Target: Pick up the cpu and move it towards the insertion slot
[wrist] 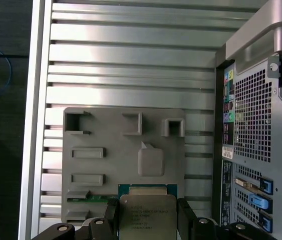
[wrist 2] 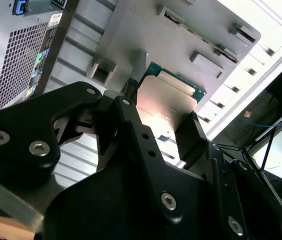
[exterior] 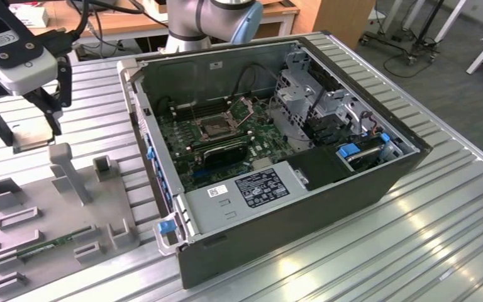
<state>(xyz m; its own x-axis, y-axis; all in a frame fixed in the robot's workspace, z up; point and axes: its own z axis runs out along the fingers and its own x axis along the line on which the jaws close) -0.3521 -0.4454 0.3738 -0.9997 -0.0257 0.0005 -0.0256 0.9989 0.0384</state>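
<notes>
The cpu (exterior: 33, 136), a flat square chip with a silvery top and green rim, hangs between my gripper's (exterior: 35, 137) black fingers above the far end of the grey fixture plate (exterior: 48, 214), lifted off it. In both wrist views the gripper (wrist: 148, 219) (wrist 2: 162, 114) is shut on two opposite edges of the cpu (wrist: 147, 212) (wrist 2: 170, 95). The insertion slot (exterior: 216, 129), a dark square socket in a silvery frame, lies on the green board inside the open computer case, well to the exterior view's right of the gripper.
The open computer case (exterior: 309, 207) lies on the slatted metal table (exterior: 443, 214); its tall wall (exterior: 141, 113) stands between gripper and socket. The fixture plate (wrist: 125, 165) carries upright posts (exterior: 67, 170) and a thin green memory stick (exterior: 53, 244). The arm's base (exterior: 212, 22) rises behind the case.
</notes>
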